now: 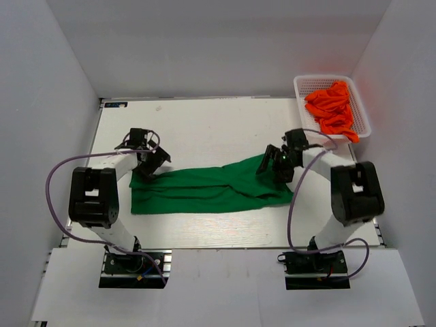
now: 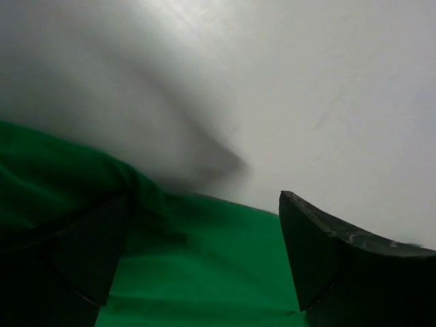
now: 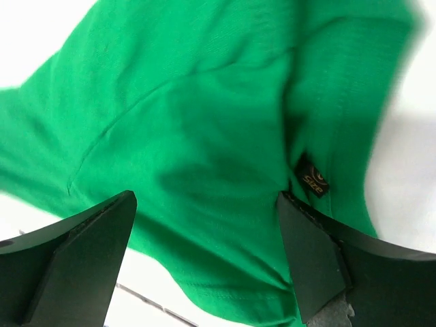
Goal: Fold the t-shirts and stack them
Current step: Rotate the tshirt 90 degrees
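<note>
The green t-shirt lies folded lengthwise in a long band across the table's middle. My left gripper is open just above its far left corner; in the left wrist view green cloth fills the space between the fingers. My right gripper is open above the shirt's right end, over the collar with its small black size label. The orange t-shirts lie bunched in the white mesh basket at the far right.
White walls close in the table on the left, back and right. The basket overhangs the table's far right corner. Purple cables loop from both arms. Bare white tabletop lies beyond the green shirt.
</note>
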Controlling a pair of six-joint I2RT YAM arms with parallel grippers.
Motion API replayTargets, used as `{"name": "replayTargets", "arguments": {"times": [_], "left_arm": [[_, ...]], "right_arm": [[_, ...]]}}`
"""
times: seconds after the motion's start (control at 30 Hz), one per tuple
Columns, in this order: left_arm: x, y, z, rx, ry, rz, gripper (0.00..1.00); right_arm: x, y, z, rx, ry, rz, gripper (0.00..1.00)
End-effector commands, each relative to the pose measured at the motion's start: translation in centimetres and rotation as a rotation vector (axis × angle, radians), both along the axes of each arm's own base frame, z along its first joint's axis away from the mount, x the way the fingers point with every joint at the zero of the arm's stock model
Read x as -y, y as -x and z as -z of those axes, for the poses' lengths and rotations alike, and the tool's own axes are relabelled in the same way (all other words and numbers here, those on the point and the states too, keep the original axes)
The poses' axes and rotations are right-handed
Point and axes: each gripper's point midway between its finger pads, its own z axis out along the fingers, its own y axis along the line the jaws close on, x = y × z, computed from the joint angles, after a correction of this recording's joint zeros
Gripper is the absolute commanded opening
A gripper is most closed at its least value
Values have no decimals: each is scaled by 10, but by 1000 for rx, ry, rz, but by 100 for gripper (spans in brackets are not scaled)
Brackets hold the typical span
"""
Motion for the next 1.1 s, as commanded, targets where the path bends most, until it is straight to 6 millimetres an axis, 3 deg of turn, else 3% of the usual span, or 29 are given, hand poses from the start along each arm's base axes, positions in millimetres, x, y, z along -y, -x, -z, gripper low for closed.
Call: {"name": "replayTargets", "arguments": {"times": [0.0, 0.03, 0.07, 0.1, 0.13, 0.17, 0.2, 0.23, 0.27, 0.3, 0.33, 0.37, 0.43, 0.47, 0.5, 0.53, 0.57, 0.6, 0.7, 0.77, 0.8, 0.83, 0.87, 0.9, 0.97, 1.03, 1.07], "left_arm": [[-27, 112, 39, -380, -151, -39, 100], [-29, 130, 35, -425, -155, -36, 100], [-25, 143, 33, -453, -134, -28, 100], [-22, 164, 32, -476, -112, -21, 100], [-20, 181, 31, -506, -93, -14, 100], [-5, 193, 30, -518, -17, 0, 100], [3, 218, 37, -563, 38, 13, 100], [13, 220, 34, -518, 90, 22, 100], [29, 227, 31, -515, 189, 49, 100], [35, 241, 35, -532, 221, 66, 100], [38, 245, 31, -539, 233, 78, 100], [38, 244, 27, -535, 234, 79, 100], [35, 244, 14, -540, 196, 146, 100], [34, 222, 0, -496, 177, 174, 100], [31, 212, -9, -472, 148, 210, 100], [25, 200, -17, -450, 100, 213, 100], [25, 174, -40, -380, 82, 231, 100], [25, 162, -47, -352, 56, 265, 100], [13, 110, -82, -178, -50, 249, 100], [10, 80, -101, -54, -93, 251, 100], [12, 75, -103, -29, -89, 262, 100], [14, 70, -105, 0, -85, 286, 100], [15, 64, -110, 40, -90, 293, 100], [14, 53, -115, 85, -100, 286, 100], [12, 44, -112, 99, -118, 275, 100], [12, 30, -116, 115, -127, 268, 100], [12, 28, -113, 114, -127, 268, 100]], "right_arm": [[26, -45, 22, 7, 197, 56, 90], [25, -67, 31, -3, 225, 61, 90], [26, -75, 32, -7, 245, 62, 90], [18, -111, 9, 76, 225, 69, 90], [11, -114, 31, 30, 216, 41, 90], [8, -125, 30, 46, 196, 38, 90], [-6, -153, 23, 95, 170, 15, 90], [-14, -157, 33, 90, 147, -27, 90], [-23, -163, 32, 102, 122, -55, 90], [-30, -180, 24, 148, 110, -67, 90], [-37, -181, 25, 167, 105, -101, 90], [-48, -196, 18, 253, 88, -127, 90], [-51, -214, 4, 323, 84, -137, 90], [-55, -225, -8, 347, 75, -146, 90], [-54, -228, -14, 353, 90, -161, 90], [-62, -247, -45, 439, 93, -174, 90], [-58, -251, -57, 465, 125, -167, 90], [-55, -252, -63, 476, 147, -173, 90], [-57, -247, -107, 546, 177, -163, 90], [-61, -232, -106, 513, 217, -165, 90], [-56, -221, -112, 493, 240, -148, 90], [-55, -214, -110, 469, 256, -137, 90], [-59, -189, -86, 394, 296, -162, 90], [-57, -180, -94, 389, 307, -133, 90], [-66, -140, -72, 289, 315, -148, 90], [-76, -119, -68, 257, 317, -150, 90], [-77, -105, -57, 215, 321, -147, 90]]}}
